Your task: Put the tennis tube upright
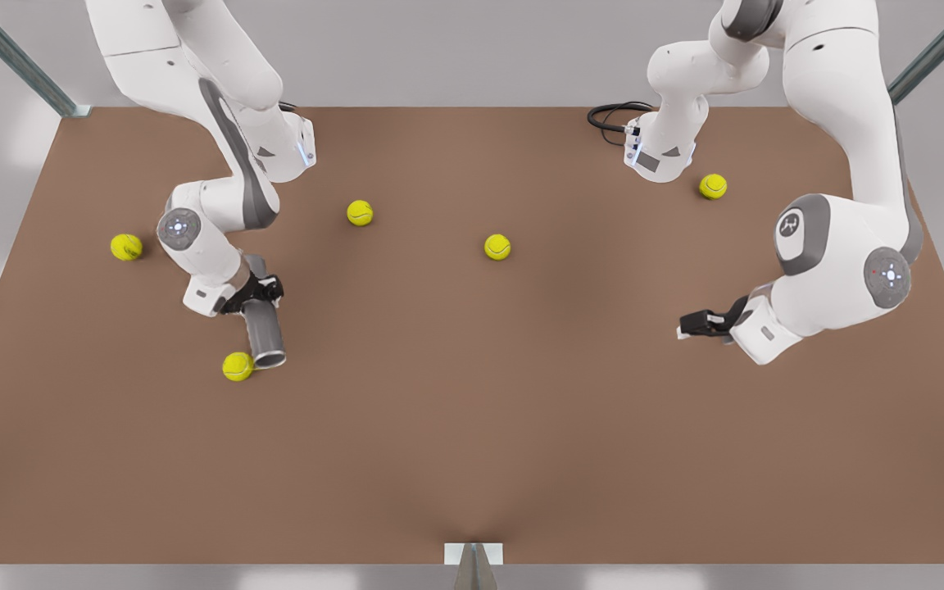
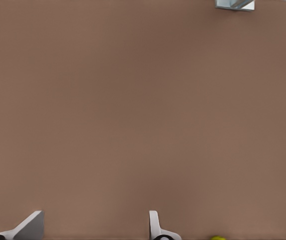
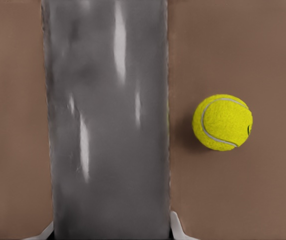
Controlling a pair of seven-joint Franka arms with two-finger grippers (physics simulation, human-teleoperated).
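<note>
Tennis tube (image 1: 263,328) is held on its side above the brown bench (image 1: 472,426), toward the front view's left, its open dark mouth facing the camera and a yellow ball (image 1: 238,366) just beside that mouth. The right claw (image 1: 261,291) straddles the tube near its middle; in the right wrist view the grey tube (image 3: 107,120) sits between the two fingertips (image 3: 179,227), which stand at its sides, so the claw appears clenched on it. The left claw (image 1: 692,324) waits well apart at the front view's right, its fingers (image 2: 155,225) spread over bare bench. To do this step well, I judge the grip should be firm before turning, then the tube pivoted about its mouth end, clear of the neighbouring ball, and set down squarely.
</note>
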